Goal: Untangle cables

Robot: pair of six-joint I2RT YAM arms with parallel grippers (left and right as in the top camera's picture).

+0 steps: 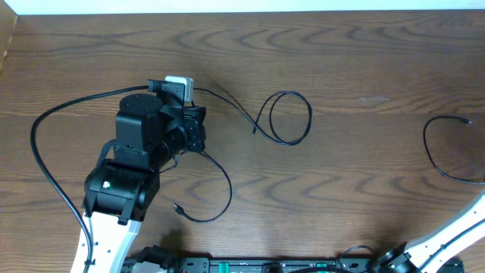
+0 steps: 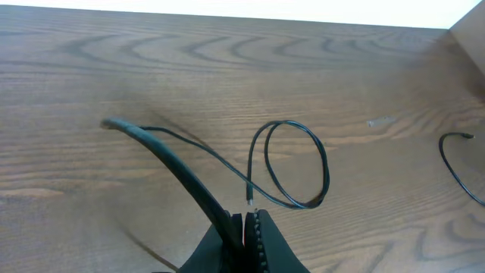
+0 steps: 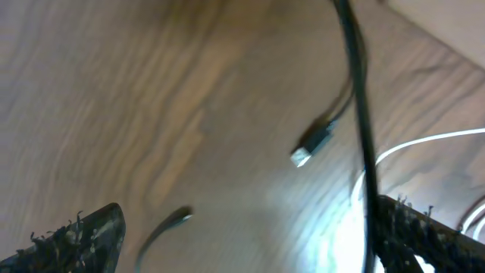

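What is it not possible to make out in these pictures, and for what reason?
- Left gripper, shut on a black cable: in the overhead view its own wrist hides the fingertips.
- Right-hand black cable: cut off by the overhead view's right edge.
- Plug: right wrist view too blurred to tell its type.

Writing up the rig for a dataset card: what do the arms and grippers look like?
The left arm and right arm have white lower links and black joint housings. The left arm shows a green light, a pale camera block at its wrist and a thick black wire trailing from it. The left gripper has black ribbed fingers; the right gripper looks black, but blurred.
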